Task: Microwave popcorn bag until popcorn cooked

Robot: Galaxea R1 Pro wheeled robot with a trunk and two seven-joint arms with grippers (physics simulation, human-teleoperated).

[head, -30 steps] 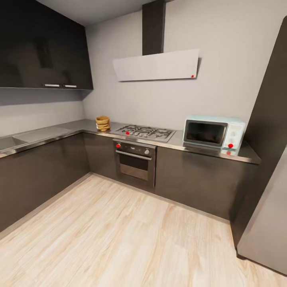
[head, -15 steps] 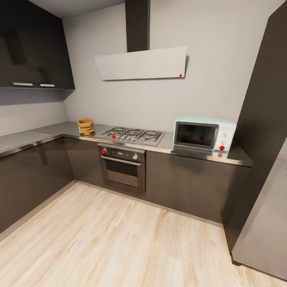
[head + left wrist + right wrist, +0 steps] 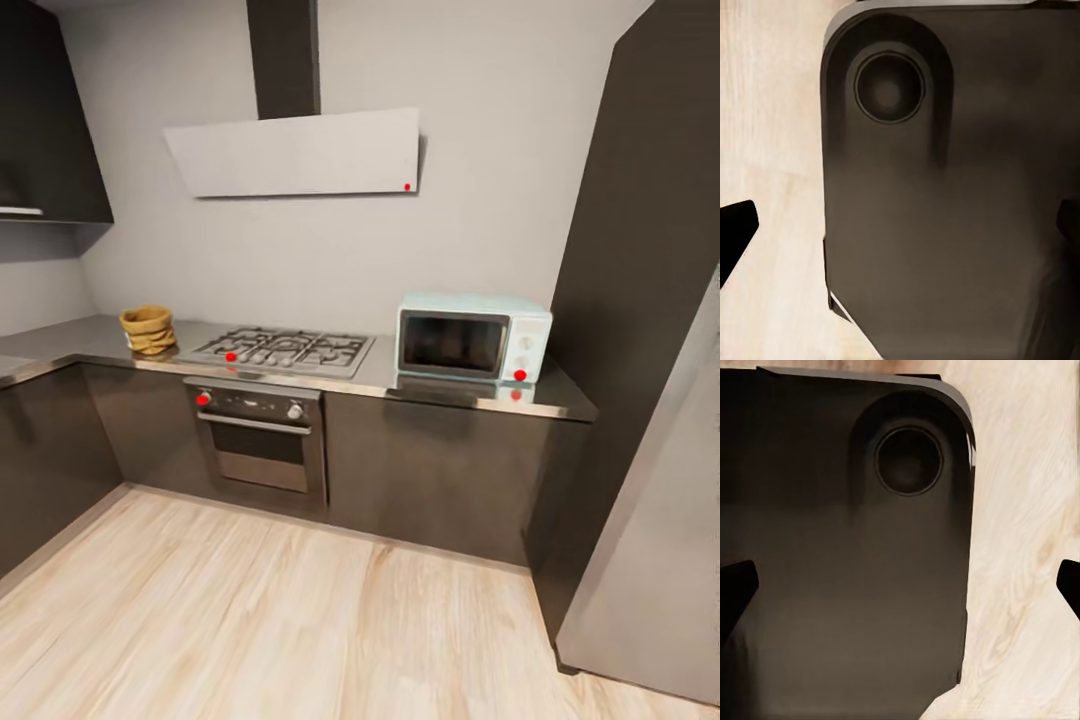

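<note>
Looking down from the head at the kitchen: pale wood floor (image 3: 300, 620) low, dark cabinets (image 3: 430, 470) under a shiny grey countertop (image 3: 470, 398). Sitting on the countertop near its left corner, the popcorn bag (image 3: 148, 329), tan and crumpled, just beside the gas hob (image 3: 282, 350). Standing well apart from the bag, past the hob on the right side of the countertop, the microwave (image 3: 472, 337), pale mint-blue with a dark door that looks shut and a red dot low on its panel. Set into the cabinets below the hob, a dark oven (image 3: 260, 435) with a steel handle. Hanging on the grey wall above, a white slanted hood (image 3: 300, 152). Rising at the right edge, a grey fridge (image 3: 660, 540).

Looking along the left gripper (image 3: 900, 232) from the left wrist: two black fingertips (image 3: 735, 229) poking in at far opposite edges, spread wide, holding nothing. Behind them, a big dark rounded robot part (image 3: 945, 210) with a round socket, over the floor.

Looking along the right gripper (image 3: 900, 585) from the right wrist: black fingertips (image 3: 733, 585) wide apart again, nothing between them. Behind, the same kind of dark part, and pale floor beside it.
</note>
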